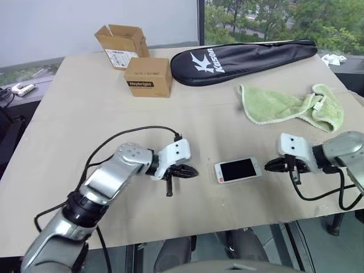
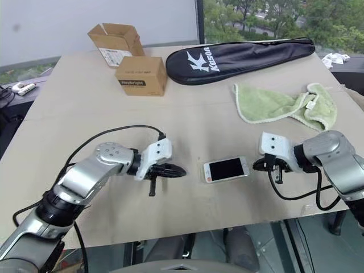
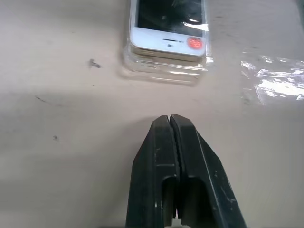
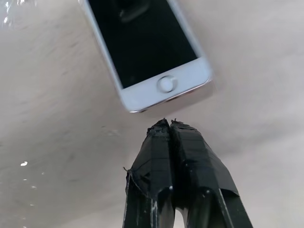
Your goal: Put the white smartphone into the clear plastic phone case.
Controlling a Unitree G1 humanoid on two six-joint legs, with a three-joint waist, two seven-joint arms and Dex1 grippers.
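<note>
The white phone [image 1: 238,169] lies flat on the bench [image 1: 79,125], screen up, between the two tools and apart from both. It sits inside the clear case [image 3: 164,71], whose glossy rim shows around its end with the red mark. The left tool [image 1: 192,171] points at that end, clenched and empty. The right tool [image 1: 268,165] points at the home-button end, likewise clenched on nothing.

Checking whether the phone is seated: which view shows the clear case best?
The left wrist view: the case shows as a glossy clear rim around the phone's top end. In the head views it is only a faint outline around the phone; in the right wrist view it is hard to make out.
</note>
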